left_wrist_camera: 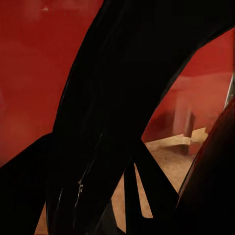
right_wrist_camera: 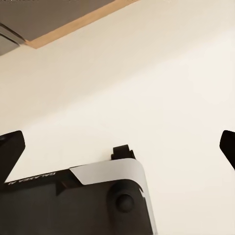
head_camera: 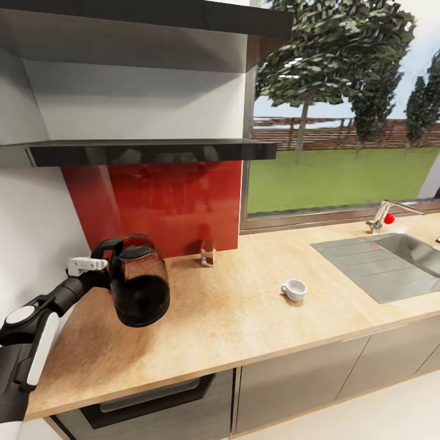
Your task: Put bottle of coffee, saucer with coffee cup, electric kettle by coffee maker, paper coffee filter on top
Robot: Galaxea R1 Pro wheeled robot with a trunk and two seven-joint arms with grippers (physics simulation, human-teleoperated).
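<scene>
1. the step in hand looks like the kettle one: the left gripper holds the kettle by its handle, lifted clear above the counter in the head view.
2. the kettle hangs just in front of the red backsplash, under the black shelf. it tilts a little, its dark glass body leaning away from the gripper.
3. in the left wrist view the fingers are closed around the kettle's black handle, with the backsplash behind it.
4. the bottle stands on the counter against the backsplash, to the right of the kettle and near it.
5. the cup sits on the counter further right of the kettle, between the kettle and the sink. i cannot tell whether a saucer lies under it.
6. the right wrist view looks down at pale floor and part of the robot's base; the right fingers are spread wide and hold nothing.
7. next, i judge the kettle must be lowered upright onto the counter beside the coffee maker's spot, then released; the tilt risks tipping on landing.
</scene>
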